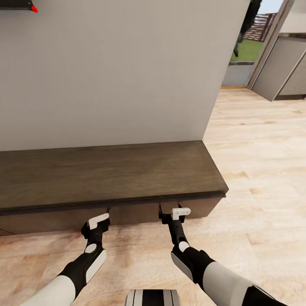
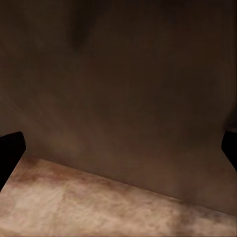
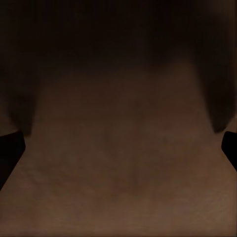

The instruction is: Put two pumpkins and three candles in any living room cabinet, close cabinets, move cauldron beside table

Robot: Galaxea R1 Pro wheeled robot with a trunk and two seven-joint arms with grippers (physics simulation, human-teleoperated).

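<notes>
Facing the cabinet [image 1: 106,178], long, low and dark brown against a grey wall [image 1: 114,68], spanning the head view from 9 to 3 o'clock, drawer fronts flush and closed. Left hand [image 1: 98,222] held just short of the front at 7 o'clock, fingers [image 2: 10,153] spread wide apart with nothing between, pale wood floor [image 2: 98,207] below. Right hand [image 1: 172,212] up against the front's upper edge at 5 o'clock, fingers [image 3: 10,153] likewise apart around bare dark wood.

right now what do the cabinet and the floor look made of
The cabinet looks like dark-brown wood with a matte finish: faint grain streaks run along its top. The floor looks like pale wood planks, with visible board seams and a slight sheen.
</notes>
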